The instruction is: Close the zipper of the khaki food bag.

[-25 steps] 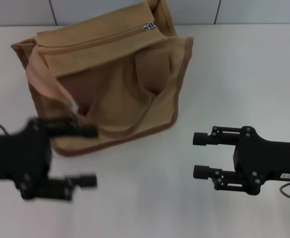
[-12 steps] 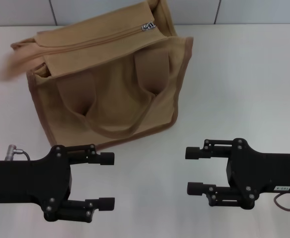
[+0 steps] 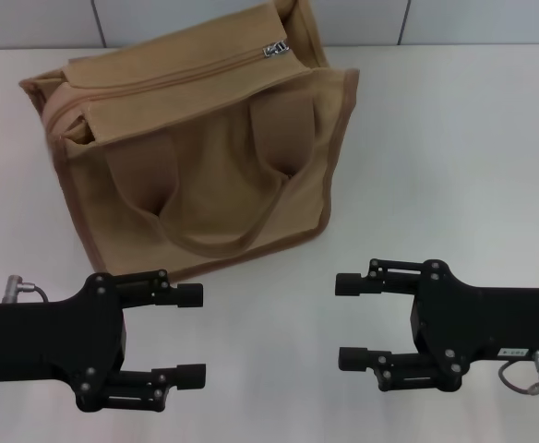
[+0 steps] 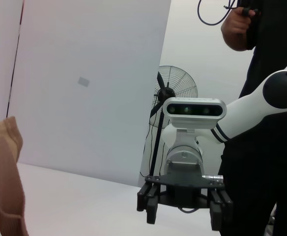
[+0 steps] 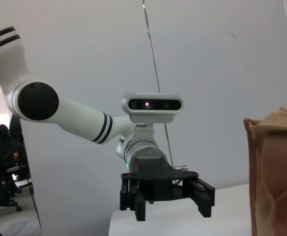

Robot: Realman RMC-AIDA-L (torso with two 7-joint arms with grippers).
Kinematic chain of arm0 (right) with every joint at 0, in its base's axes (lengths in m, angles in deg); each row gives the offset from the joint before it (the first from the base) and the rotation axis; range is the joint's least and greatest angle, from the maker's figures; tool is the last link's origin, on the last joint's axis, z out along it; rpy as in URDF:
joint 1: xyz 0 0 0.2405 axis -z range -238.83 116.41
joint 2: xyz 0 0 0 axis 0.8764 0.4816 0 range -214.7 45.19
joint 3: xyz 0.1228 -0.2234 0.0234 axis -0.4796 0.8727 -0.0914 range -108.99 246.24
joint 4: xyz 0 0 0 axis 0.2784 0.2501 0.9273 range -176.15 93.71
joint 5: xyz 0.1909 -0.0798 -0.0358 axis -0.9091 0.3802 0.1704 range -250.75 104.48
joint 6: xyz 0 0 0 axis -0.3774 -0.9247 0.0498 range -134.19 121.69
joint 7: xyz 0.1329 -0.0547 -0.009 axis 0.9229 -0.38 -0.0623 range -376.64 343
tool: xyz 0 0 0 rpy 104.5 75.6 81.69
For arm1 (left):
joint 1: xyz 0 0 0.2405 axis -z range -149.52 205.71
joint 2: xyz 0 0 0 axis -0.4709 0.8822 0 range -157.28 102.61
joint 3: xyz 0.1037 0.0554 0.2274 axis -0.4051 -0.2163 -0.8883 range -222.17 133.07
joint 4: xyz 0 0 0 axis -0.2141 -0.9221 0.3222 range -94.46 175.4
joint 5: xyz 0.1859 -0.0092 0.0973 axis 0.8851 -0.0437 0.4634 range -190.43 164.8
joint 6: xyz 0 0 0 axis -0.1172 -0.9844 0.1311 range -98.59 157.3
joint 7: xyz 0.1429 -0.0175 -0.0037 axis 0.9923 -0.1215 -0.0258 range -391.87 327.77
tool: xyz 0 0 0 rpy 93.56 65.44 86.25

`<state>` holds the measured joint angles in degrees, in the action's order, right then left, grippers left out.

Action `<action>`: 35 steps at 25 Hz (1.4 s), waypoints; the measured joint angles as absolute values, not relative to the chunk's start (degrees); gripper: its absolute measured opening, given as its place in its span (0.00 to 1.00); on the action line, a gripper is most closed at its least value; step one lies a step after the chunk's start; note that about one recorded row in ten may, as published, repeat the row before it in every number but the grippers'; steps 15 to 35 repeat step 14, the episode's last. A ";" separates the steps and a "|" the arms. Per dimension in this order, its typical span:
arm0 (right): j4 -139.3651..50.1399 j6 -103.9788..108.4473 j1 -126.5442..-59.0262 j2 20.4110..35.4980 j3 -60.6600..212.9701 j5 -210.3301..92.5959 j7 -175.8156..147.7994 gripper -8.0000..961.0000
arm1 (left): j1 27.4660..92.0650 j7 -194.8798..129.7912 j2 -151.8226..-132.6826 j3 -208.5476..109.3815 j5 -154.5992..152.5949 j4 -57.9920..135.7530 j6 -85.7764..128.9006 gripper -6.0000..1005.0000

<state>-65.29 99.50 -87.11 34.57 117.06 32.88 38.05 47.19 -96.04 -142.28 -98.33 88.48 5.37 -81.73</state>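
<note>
The zipper [image 3: 173, 76] runs along the top of the khaki food bag [image 3: 200, 152], its silver slider [image 3: 276, 49] at the far right end, so I judge it looks closed already. Both claws sit in front of the bag, well apart from it: left gripper [image 3: 188, 334] and right gripper [image 3: 353, 320], each spread open, holding nothing. I'd check the slider's end before touching anything.

Khaki food bag [image 3: 205, 157] fills far-left of surface [image 3: 454, 166]; looped handle drapes down near face. Bare surface right of bag, and in gap between left tool [image 3: 191, 335] and right tool [image 3: 348, 321], both near, fingers spread, clear of bag. Zipper [image 3: 196, 69] on top edge, reachable from above.
</note>
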 joint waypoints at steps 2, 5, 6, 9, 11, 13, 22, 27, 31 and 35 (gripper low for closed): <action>-65.00 98.89 -87.33 34.57 117.06 32.95 38.00 0.76 | 47.18 -96.03 -142.28 -98.19 88.49 5.40 -81.73 0.78; -64.94 98.47 -87.40 34.55 117.06 32.97 37.85 0.76 | 47.17 -96.03 -142.35 -98.12 88.50 5.40 -81.73 0.78; -64.94 98.43 -87.42 34.55 117.06 32.97 37.84 0.76 | 47.17 -96.03 -142.43 -98.11 88.51 5.40 -81.73 0.78; -64.94 98.40 -87.47 34.52 117.06 32.93 37.83 0.76 | 47.18 -96.02 -142.53 -98.12 88.52 5.41 -81.73 0.78; -64.94 98.40 -87.48 34.52 117.06 32.92 37.83 0.76 | 47.22 -96.03 -142.57 -98.12 88.52 5.41 -81.73 0.78; -64.94 98.40 -87.49 34.51 117.06 32.86 37.84 0.76 | 47.26 -96.03 -142.62 -98.12 88.52 5.41 -81.73 0.78; -64.95 98.40 -87.49 34.51 117.06 32.84 37.84 0.76 | 47.30 -96.03 -142.62 -98.13 88.53 5.41 -81.73 0.78; -64.95 98.40 -87.49 34.51 117.06 32.84 37.84 0.76 | 47.30 -96.03 -142.62 -98.13 88.53 5.41 -81.73 0.78; -64.95 98.40 -87.49 34.51 117.06 32.84 37.84 0.76 | 47.30 -96.03 -142.62 -98.13 88.53 5.41 -81.73 0.78; -64.95 98.40 -87.49 34.51 117.06 32.84 37.84 0.76 | 47.30 -96.03 -142.62 -98.13 88.53 5.41 -81.73 0.78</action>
